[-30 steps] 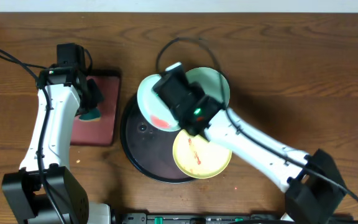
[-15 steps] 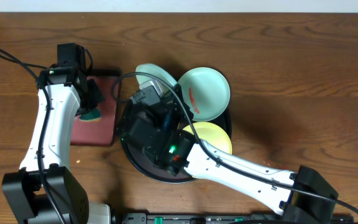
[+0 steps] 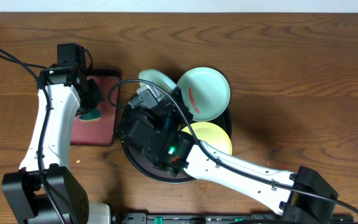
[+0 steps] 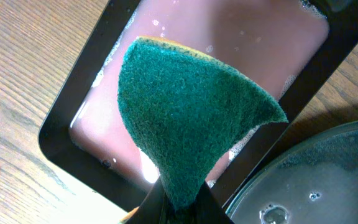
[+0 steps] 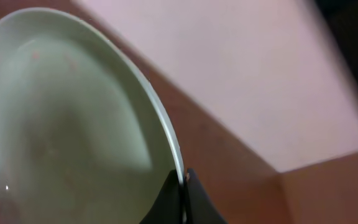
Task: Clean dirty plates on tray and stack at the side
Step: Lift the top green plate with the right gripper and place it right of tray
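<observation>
Right claw clamped on the rim of a mint-green plate; left claw clamped on a green scouring sponge.
The held mint-green plate appears tilted on edge above the far-left part of the round black tray, which sits mid-bench, nearer the edge where the arms are mounted. A second mint-green plate, marked with a red smear, rests at the tray's far rim, toward the far edge of the bench. The pale yellow plate lies in the tray's right half, partly covered by the right arm. The sponge hangs over the rectangular dark red tray, which holds soapy water and lies just beside the black tray, toward the left edge of the bench.
</observation>
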